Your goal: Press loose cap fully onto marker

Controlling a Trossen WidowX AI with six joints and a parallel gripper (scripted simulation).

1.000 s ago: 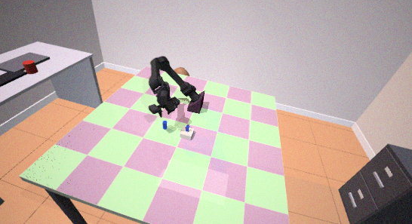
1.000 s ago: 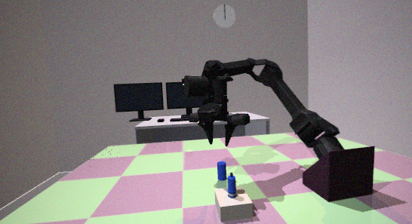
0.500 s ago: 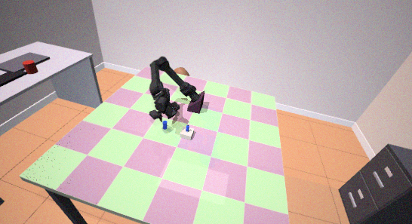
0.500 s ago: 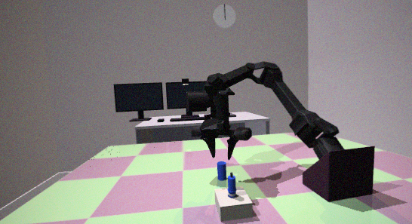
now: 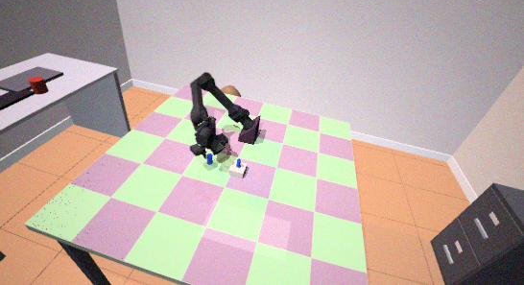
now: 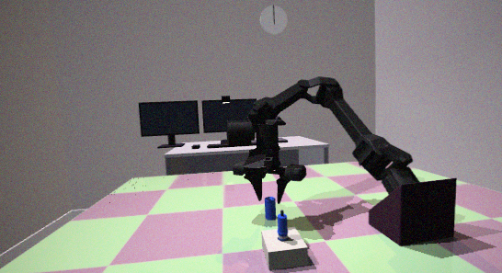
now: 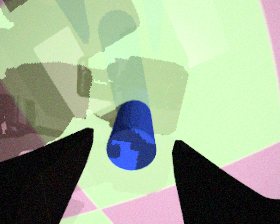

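The cap (image 5: pixel 209 158) (image 6: pixel 270 211) (image 7: pixel 133 149) is a blue cylinder and stands upright on the table. My gripper (image 6: pixel 269 201) (image 7: pixel 133 140) is open and points straight down over the cap. In the wrist view the cap shows between the two black fingers, with a gap on each side. In the exterior view the fingertips are about level with the cap's top. The blue marker (image 5: pixel 238 163) (image 6: pixel 282 225) stands upright, dark tip up, in the white holder block (image 5: pixel 237 171) (image 6: pixel 286 257). The marker and block are outside the wrist view.
The checkered table (image 5: pixel 182 196) (image 6: pixel 179 233) carries the arm's dark base (image 5: pixel 250 132) (image 6: pixel 427 215), beside the cap and holder block. A separate desk (image 5: pixel 91 76) (image 6: pixel 303 148) with monitors (image 6: pixel 168 119) stands away from the table. A dark cabinet (image 5: pixel 480 234) stands on the floor at the right.
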